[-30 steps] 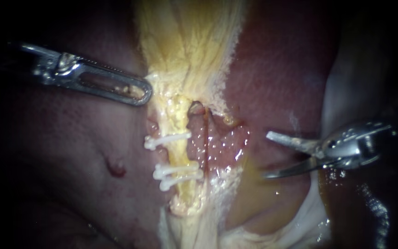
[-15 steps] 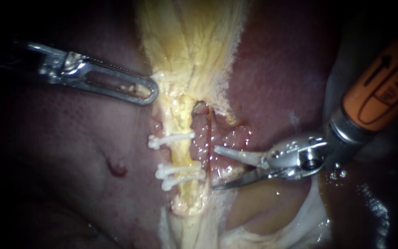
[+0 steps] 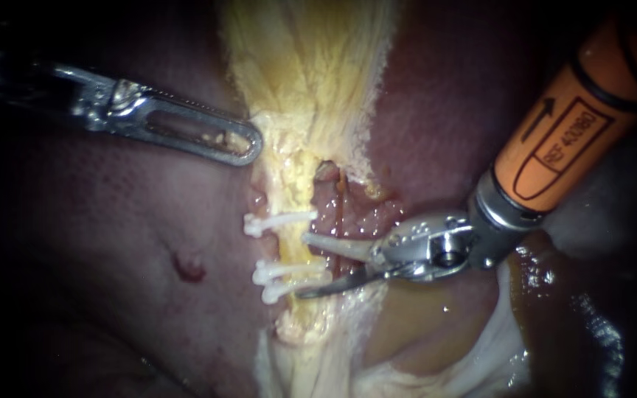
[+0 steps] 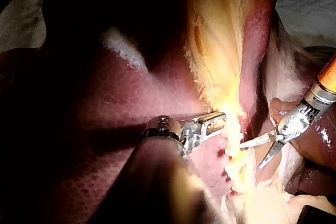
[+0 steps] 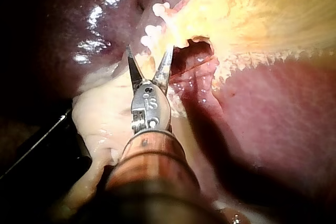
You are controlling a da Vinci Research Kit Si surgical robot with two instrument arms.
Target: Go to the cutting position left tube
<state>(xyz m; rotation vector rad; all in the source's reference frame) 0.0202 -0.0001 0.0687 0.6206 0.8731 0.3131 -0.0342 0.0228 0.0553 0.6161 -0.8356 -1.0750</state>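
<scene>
Left instrument (image 3: pixel 251 144) has a slotted pincer clamped narrow on the edge of the yellow tissue (image 3: pixel 304 66). Bits of that tissue show through the slot. In the left wrist view the same pincer (image 4: pixel 220 119) has its tip against the bright yellow strand, with dark red liver (image 4: pixel 79 129) under and beside the shaft.

Liver (image 3: pixel 112 243) lies under the left pincer and has a small red spot (image 3: pixel 186 267) on it.

Left tube (image 3: pixel 298 250) is the yellow strand running down from the left pincer's tip. It carries three white clips: upper clip (image 3: pixel 278 221), then two lower clips (image 3: pixel 289 278) close together.

Right instrument (image 3: pixel 301 266) has a two-blade pincer, wide open, with both tips at the left tube's right edge. The upper blade tip sits just under the upper clip, touching or just short of the tube. The lower blade tip sits at the end of the lowest clip, so the lower clips' ends lie in the opening. The tube is not squeezed from both sides.

In the right wrist view the blades (image 5: pixel 149 56) are spread. The clips (image 5: pixel 152 24) are just ahead of the tips and the pale tissue (image 5: pixel 105 114) is under the pincer. The orange sleeve (image 3: pixel 562 125) sits behind the right pincer's wrist.
</scene>
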